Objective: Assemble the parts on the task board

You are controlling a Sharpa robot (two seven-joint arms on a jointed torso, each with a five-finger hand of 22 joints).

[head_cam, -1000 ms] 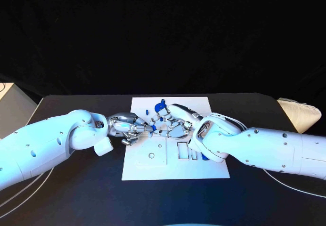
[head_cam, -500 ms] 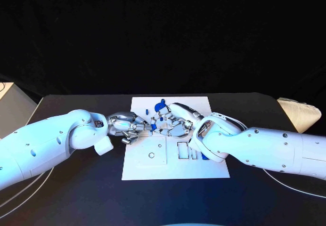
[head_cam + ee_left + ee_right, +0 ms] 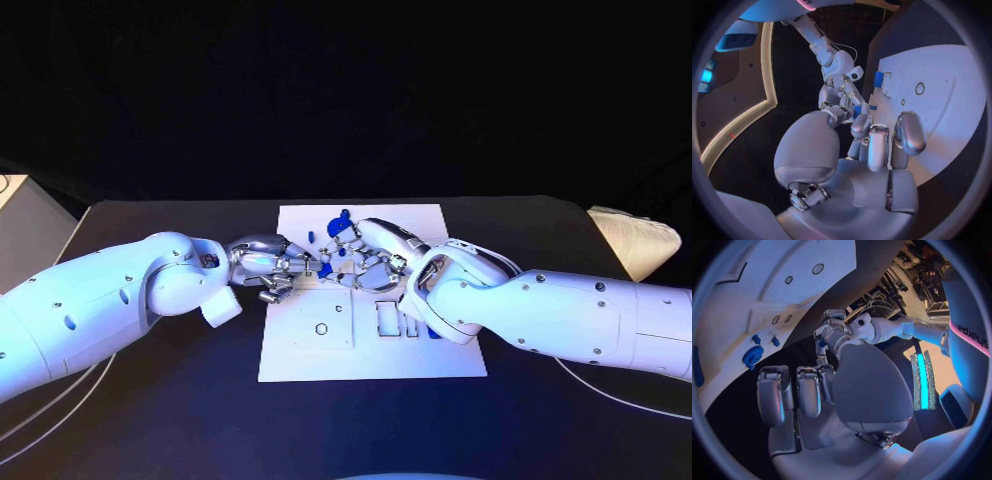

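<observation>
Head view showed us both hands (left hand (image 3: 270, 266), right hand (image 3: 372, 262)) pinching one blue part (image 3: 326, 268) above the task board (image 3: 433, 360), assembly seemingly unfinished.

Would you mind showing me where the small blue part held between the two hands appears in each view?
Head view: the blue part sits between the left hand and right hand.
Left wrist view: at the fingertips.
Right wrist view: at the fingertips.
Shared landmark: the white task board.
</observation>
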